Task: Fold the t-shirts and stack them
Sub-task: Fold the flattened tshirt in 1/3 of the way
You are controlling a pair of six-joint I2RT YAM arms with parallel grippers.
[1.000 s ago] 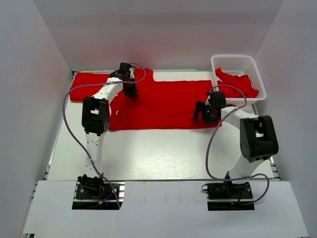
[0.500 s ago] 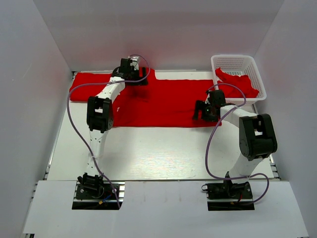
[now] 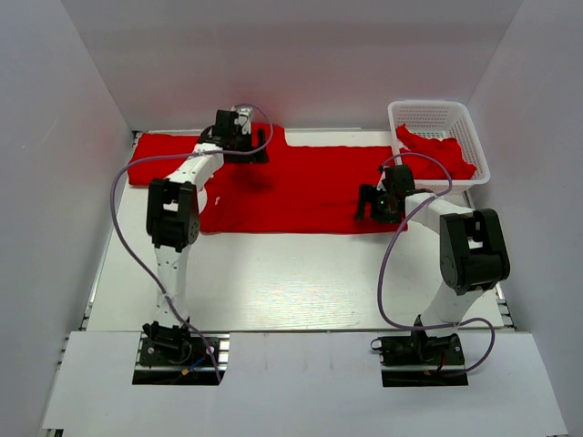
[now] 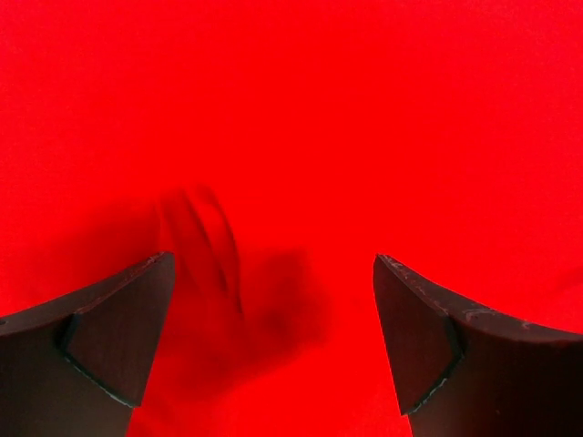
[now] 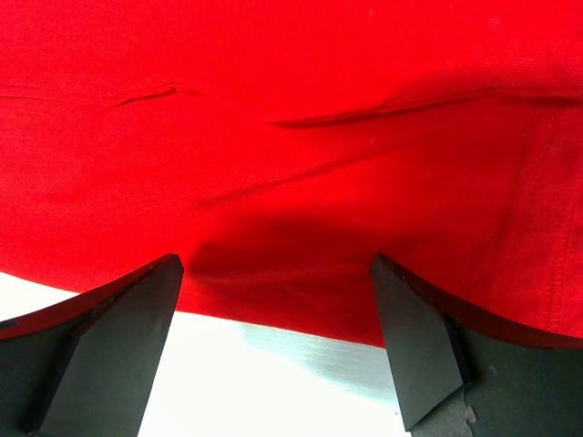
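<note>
One red t-shirt (image 3: 301, 187) lies spread flat across the far half of the white table (image 3: 273, 282). My left gripper (image 3: 255, 150) hovers over its far part near the collar. It is open, and the left wrist view shows only red cloth (image 4: 291, 137) with a small crease between the fingers (image 4: 118, 337). My right gripper (image 3: 367, 206) is open at the shirt's near right hem. In the right wrist view the hem edge (image 5: 291, 309) runs between the fingers (image 5: 419, 346), with bare table below. Another red t-shirt (image 3: 437, 153) lies bunched in the basket.
A white lattice basket (image 3: 428, 111) stands at the back right corner, close to my right arm. White walls close in the table on the left, back and right. Purple cables loop beside both arms.
My left gripper opened and let go of the cloth, then moved toward the far edge. The shirt's left part settled flat. The right arm stayed put.
</note>
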